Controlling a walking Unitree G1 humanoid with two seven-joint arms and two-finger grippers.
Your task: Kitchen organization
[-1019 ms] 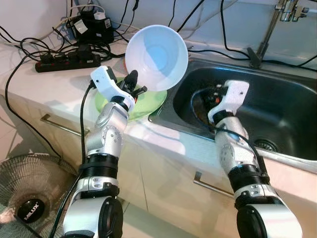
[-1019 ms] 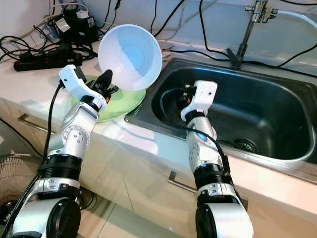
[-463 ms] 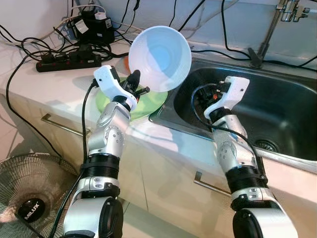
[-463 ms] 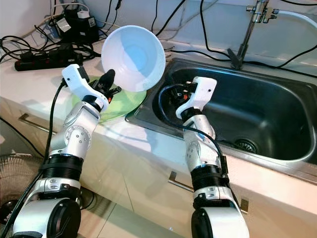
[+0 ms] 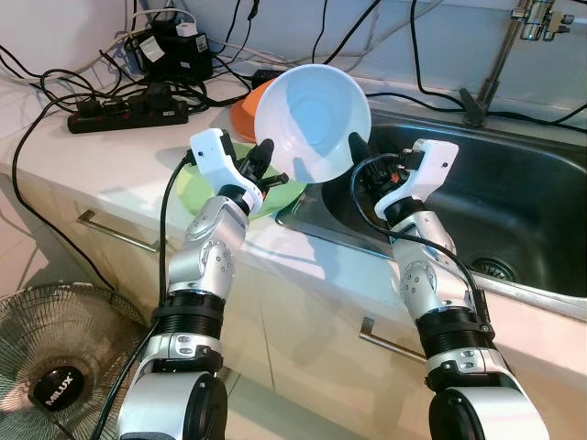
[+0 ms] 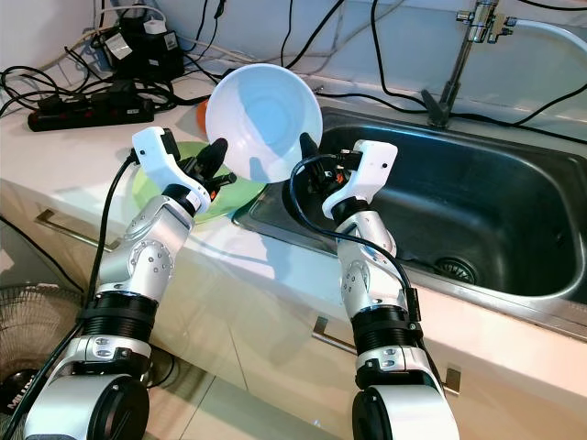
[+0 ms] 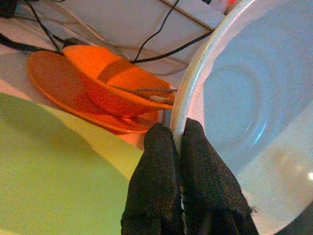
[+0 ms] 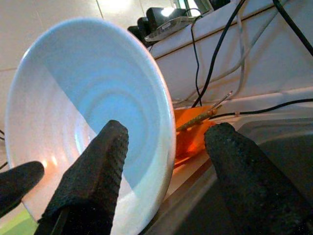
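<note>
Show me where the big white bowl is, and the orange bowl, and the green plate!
white bowl (image 5: 312, 124), left eye view, on its inner bottom.
orange bowl (image 7: 115, 85), left wrist view, on its outer side wall.
green plate (image 6: 151, 188), right eye view, on its bare left part.

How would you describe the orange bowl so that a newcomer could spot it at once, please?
Start at the steel sink and look to the counter along its left edge, toward the wall. Behind the green plate sits the orange bowl, resting on a matching orange plate, the sole orange pair there.
</note>
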